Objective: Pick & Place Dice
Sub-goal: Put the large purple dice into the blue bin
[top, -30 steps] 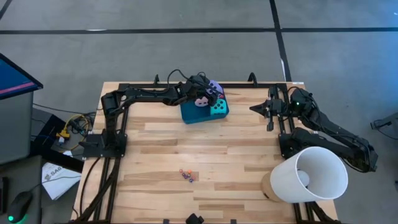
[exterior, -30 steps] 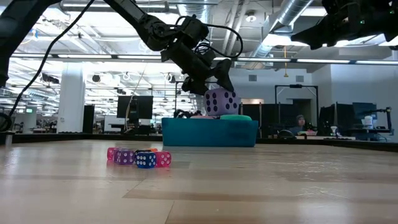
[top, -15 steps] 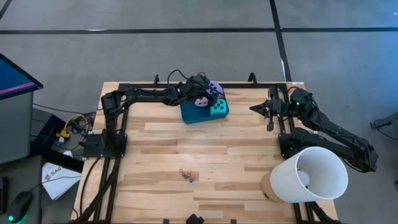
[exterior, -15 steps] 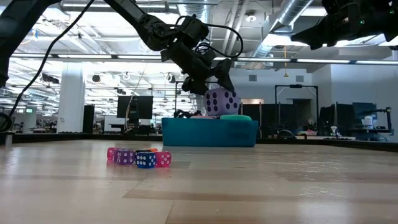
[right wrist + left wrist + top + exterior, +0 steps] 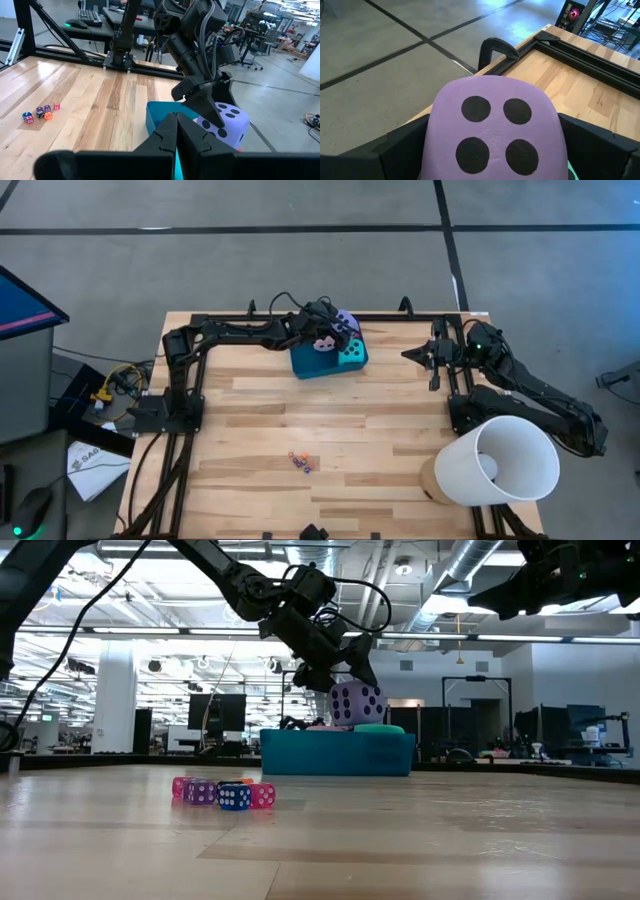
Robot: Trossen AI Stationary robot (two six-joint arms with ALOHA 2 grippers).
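A purple die (image 5: pixel 492 130) sits high over the far right corner of the teal tray (image 5: pixel 305 366), its underside about level with the tray's rim (image 5: pixel 330 735). My left gripper (image 5: pixel 345 690) reaches over the tray from the table's left, slanting down, jaws wide, one finger on each side of this die. A pink die (image 5: pixel 323 343) and a turquoise die (image 5: pixel 351 356) lie in the tray. Something red (image 5: pixel 239 148) shows just under the purple die. What the purple die rests on is hidden. My right gripper (image 5: pixel 408 355) hangs shut near the table's far right, holding nothing. My left gripper has one finger (image 5: pixel 395 150) by each of two opposite sides of the purple die (image 5: pixel 435 145), coming from the table's left and slanting down. The die fills the gap between them. I cannot tell whether the fingers touch it.
Several tiny coloured dice (image 5: pixel 300 463) lie in a cluster near the table's front middle. A large white cone-shaped shade (image 5: pixel 495 460) stands at the near right corner. Black clamps (image 5: pixel 405 306) and a frame rail run along the far edge. Bare wood lies between the tray and the small dice.
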